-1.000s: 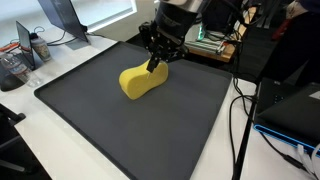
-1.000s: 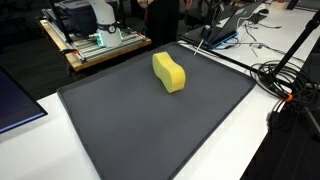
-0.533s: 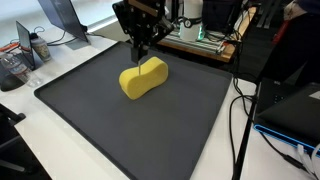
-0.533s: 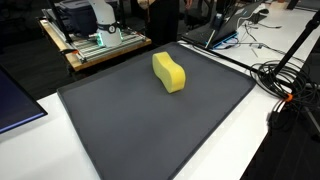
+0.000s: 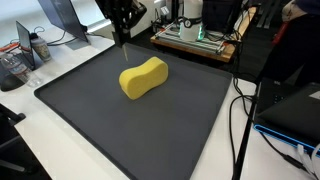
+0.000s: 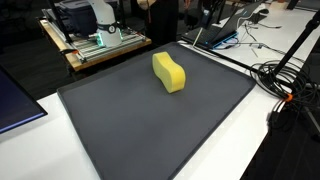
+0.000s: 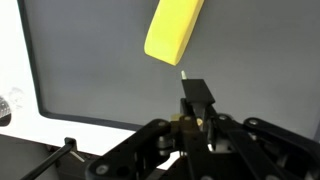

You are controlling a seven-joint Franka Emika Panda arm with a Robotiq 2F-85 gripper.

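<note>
A yellow, peanut-shaped sponge [image 5: 143,78] lies on the dark grey mat [image 5: 150,135], towards its far side; it also shows as the yellow sponge [image 6: 169,72] in both exterior views. My gripper [image 5: 122,38] hangs above the mat's far left edge, lifted clear of the sponge and off to its left. In the wrist view the gripper [image 7: 194,93] is shut, fingers pressed together with a thin stick between them. The sponge [image 7: 173,30] lies ahead of the fingertips on the mat [image 7: 85,60], a gap apart.
A wooden bench with electronics [image 5: 195,38] stands behind the mat. Cables [image 5: 240,110] trail along the right edge over the white table. A monitor [image 5: 62,14] and small items [image 5: 20,60] sit at the left. A laptop [image 6: 15,105] lies beside the mat.
The shut gripper has lifted off the sponge's far end and swung left and up, away from it. The sponge has stayed in place.
</note>
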